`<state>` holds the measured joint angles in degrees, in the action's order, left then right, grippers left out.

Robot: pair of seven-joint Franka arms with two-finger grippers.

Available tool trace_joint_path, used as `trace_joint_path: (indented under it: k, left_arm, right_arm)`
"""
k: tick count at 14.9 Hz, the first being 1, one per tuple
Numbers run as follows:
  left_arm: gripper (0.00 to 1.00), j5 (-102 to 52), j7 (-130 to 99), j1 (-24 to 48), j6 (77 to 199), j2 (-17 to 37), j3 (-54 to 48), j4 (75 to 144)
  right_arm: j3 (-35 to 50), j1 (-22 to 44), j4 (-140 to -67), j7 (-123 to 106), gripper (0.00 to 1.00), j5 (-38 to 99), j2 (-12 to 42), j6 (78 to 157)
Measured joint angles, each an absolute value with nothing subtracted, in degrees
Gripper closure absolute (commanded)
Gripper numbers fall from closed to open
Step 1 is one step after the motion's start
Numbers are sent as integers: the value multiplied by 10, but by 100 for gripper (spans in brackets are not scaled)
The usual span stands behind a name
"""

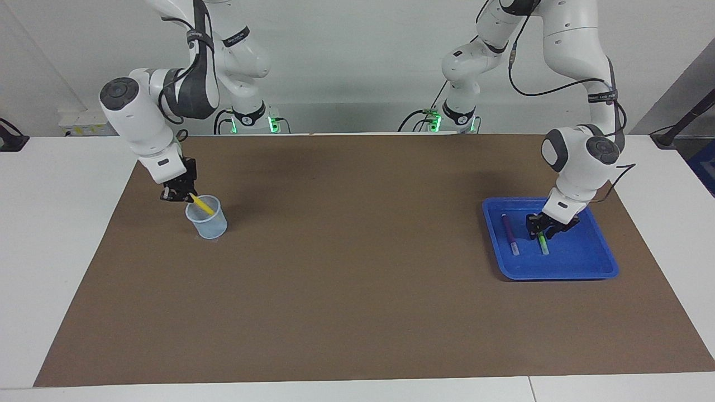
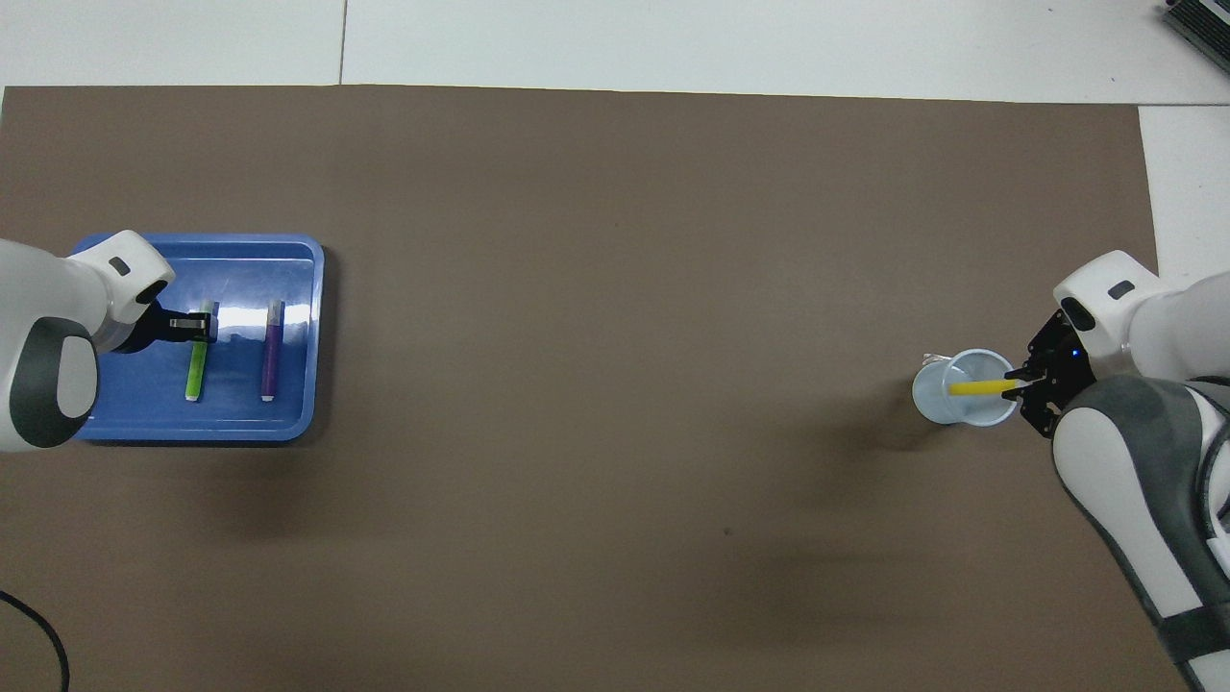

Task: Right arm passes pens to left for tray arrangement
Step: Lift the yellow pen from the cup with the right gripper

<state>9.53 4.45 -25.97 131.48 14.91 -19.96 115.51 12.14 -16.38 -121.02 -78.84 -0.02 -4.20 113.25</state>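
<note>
A: Facing view. What did the right gripper [image 1: 184, 195] hold?

B: Its fingertips were clamped on the upper end of the yellow pen [image 1: 202, 205], which leaned inside the clear cup [image 1: 207, 219] at the right arm's end of the brown mat [image 1: 357, 290].

A: And the left gripper [image 1: 544, 229]?

B: It hung just over the green pen [image 1: 542, 244] in the blue tray [image 1: 581, 262], fingers slightly apart, gripping nothing. The purple pen [image 1: 509, 234] lay beside the green one.

A: Overhead view?

B: The same arrangement (mirrored): right gripper [image 2: 1019, 383] at the cup [image 2: 947, 399] rim, shut on the yellow pen [image 2: 980, 388]; left gripper [image 2: 204, 328] over the green pen [image 2: 198, 363]; purple pen [image 2: 272, 351] parallel, both in the tray [image 2: 288, 279].
</note>
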Motion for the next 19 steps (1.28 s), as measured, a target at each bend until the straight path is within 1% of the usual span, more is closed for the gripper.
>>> trace_joint_path:
  k: [1, 3, 5, 8, 12, 15, 19]
  left_arm:
    - [0, 96, 44, -259, 1283, 149, -201, 1134]
    - [0, 95, 33, -255, 1230, 148, -204, 1098]
    - [0, 93, -27, -247, 1201, 147, -208, 1078]
    - [0, 69, -97, -235, 1196, 147, -219, 1070]
    - [0, -19, -143, -231, 1193, 140, -222, 1062]
    - [0, -40, -187, -226, 1186, 127, -231, 1060]
    - [0, -41, -229, -200, 1168, 104, -238, 1060]
  right_arm:
    - [121, -164, -1200, -781, 100, 0, -42, 1114]
    - [121, -164, -1176, -771, 100, -6, -42, 1074]
    - [121, -164, -1144, -768, 100, -15, -42, 1029]
    - [121, -163, -1098, -767, 100, -15, -42, 968]
    - [122, -163, -1044, -738, 100, -12, -43, 900]
    - [130, -161, -1032, -659, 100, 50, -44, 881]
    - [191, -158, -1032, -483, 100, 120, -43, 886]
